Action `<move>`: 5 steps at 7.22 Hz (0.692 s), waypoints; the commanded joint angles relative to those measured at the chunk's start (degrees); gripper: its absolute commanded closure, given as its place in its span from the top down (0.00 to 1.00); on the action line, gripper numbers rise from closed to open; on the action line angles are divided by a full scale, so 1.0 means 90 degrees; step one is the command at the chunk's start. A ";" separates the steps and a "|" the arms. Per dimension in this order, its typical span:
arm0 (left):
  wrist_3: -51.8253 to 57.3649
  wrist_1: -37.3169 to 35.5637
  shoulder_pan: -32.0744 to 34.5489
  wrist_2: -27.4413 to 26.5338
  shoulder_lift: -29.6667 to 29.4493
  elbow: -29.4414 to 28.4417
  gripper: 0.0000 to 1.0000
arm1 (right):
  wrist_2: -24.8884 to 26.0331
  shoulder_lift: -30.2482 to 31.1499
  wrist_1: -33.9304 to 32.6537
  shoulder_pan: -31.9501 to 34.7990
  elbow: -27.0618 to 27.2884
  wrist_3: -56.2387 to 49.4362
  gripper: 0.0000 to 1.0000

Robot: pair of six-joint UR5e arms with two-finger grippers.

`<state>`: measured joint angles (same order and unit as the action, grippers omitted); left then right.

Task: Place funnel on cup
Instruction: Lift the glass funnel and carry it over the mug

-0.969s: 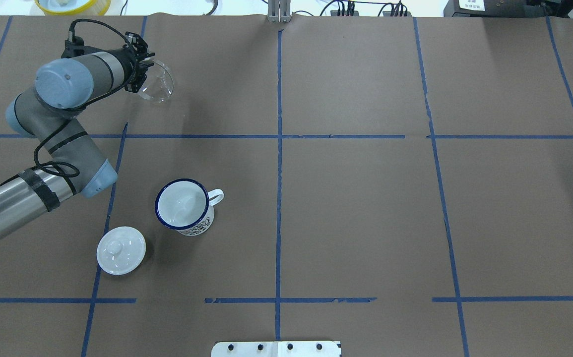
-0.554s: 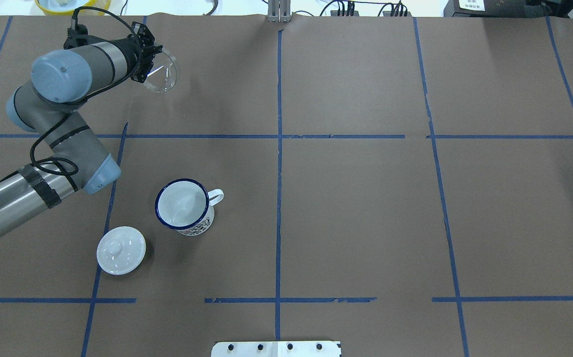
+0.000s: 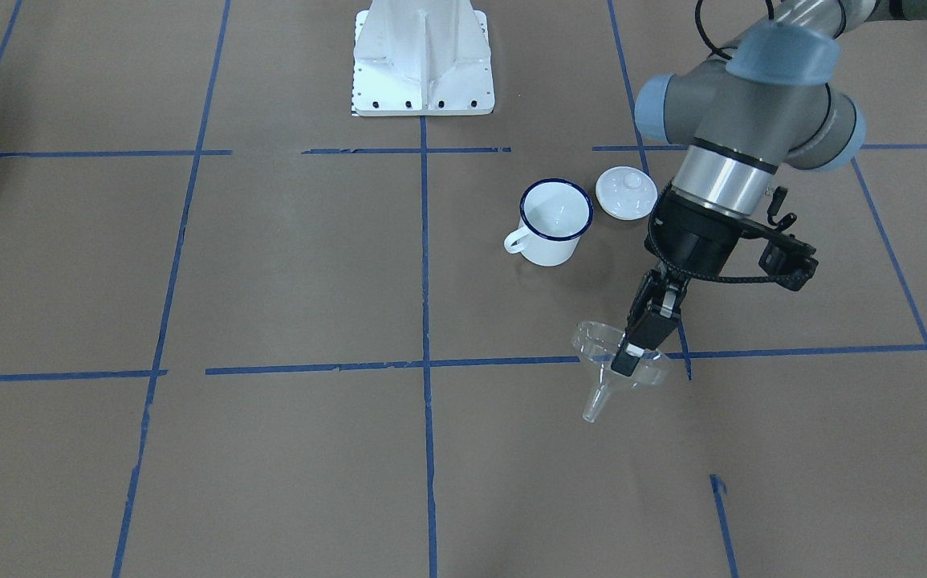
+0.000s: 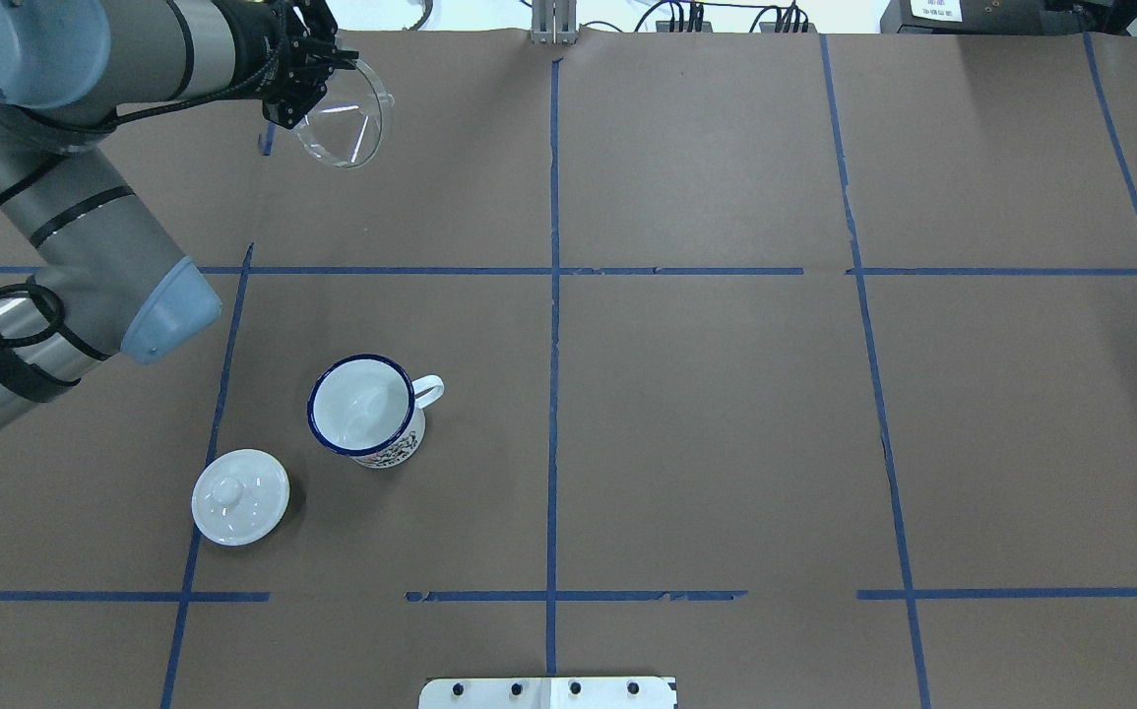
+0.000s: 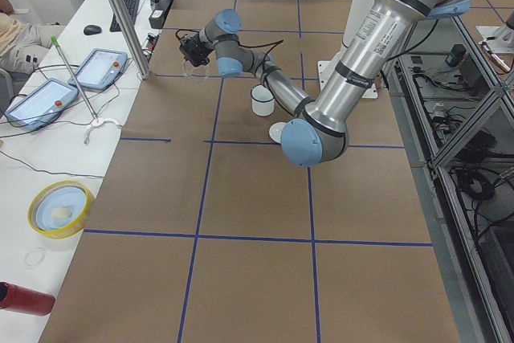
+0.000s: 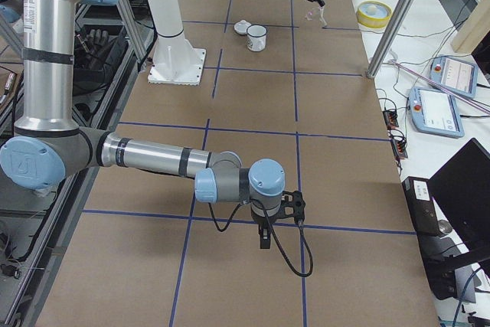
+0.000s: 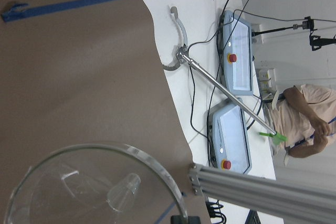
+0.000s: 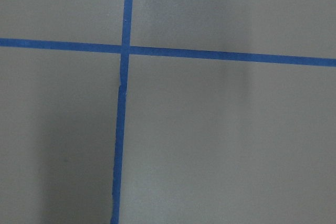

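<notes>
My left gripper (image 4: 310,87) is shut on the rim of the clear funnel (image 4: 344,126) and holds it in the air over the table's far left part. In the front view the gripper (image 3: 630,359) pinches the funnel (image 3: 601,384) with its stem tilted down and away. The left wrist view shows the funnel (image 7: 79,182) from above. The white mug with the blue rim (image 4: 363,409) stands upright and empty, well nearer the robot than the funnel, handle to the right; it also shows in the front view (image 3: 555,221). My right gripper (image 6: 264,237) hangs low over bare paper far off; it is empty, but I cannot tell whether it is open or shut.
A round white knobbed lid (image 4: 240,496) lies on the table just left of the mug. The robot's white base plate (image 4: 548,692) sits at the near edge. Blue tape lines grid the brown paper. A metal post (image 4: 553,22) stands at the far edge.
My left arm has lifted the funnel higher and carried it a little to the right. The mug and lid have not moved.
</notes>
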<state>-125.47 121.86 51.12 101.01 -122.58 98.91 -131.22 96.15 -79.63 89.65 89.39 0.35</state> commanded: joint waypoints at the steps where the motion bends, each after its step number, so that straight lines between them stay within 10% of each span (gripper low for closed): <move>1: 0.1278 -0.3106 -0.0074 0.0726 -0.0071 0.1660 0.00 | 0.0000 0.0000 0.0000 0.0000 0.0000 0.0000 1.00; 5: 0.3847 -0.6536 -0.0737 0.1509 -0.1057 0.1814 0.00 | 0.0000 0.0000 0.0000 0.0000 0.0010 0.0000 1.00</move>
<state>-98.07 68.54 46.23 111.98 -130.64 116.00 -131.22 96.15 -79.63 89.65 89.43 0.35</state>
